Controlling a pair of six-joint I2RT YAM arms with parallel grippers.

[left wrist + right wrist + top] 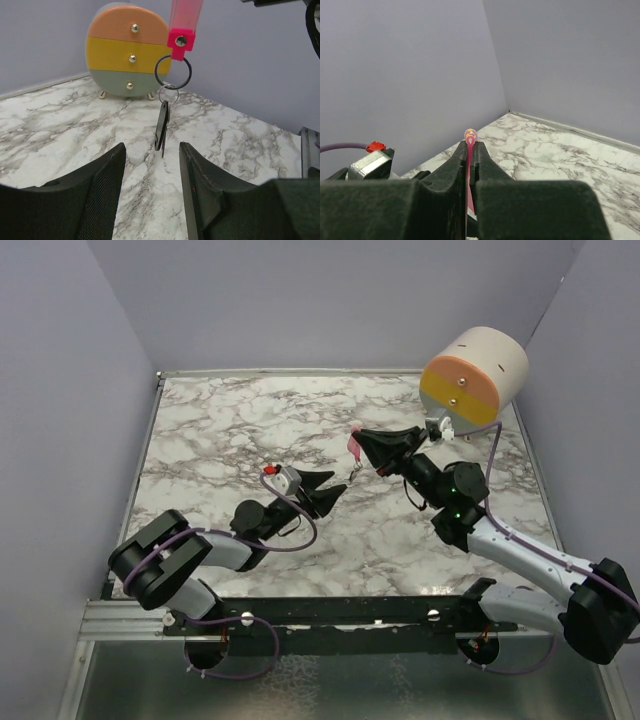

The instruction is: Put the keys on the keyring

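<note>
step: key [161, 127] hangs on keyring [181, 40] | right gripper [470, 145] pinching keyring | left gripper [151, 150] spread, empty, below keyring | next: likely close left gripper on key

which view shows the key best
Left wrist: the key hangs in full, close up, from the keyring. The top view shows it only as a tiny dark speck. The right wrist view shows just the keyring's pink strip edge-on, no key.
</note>
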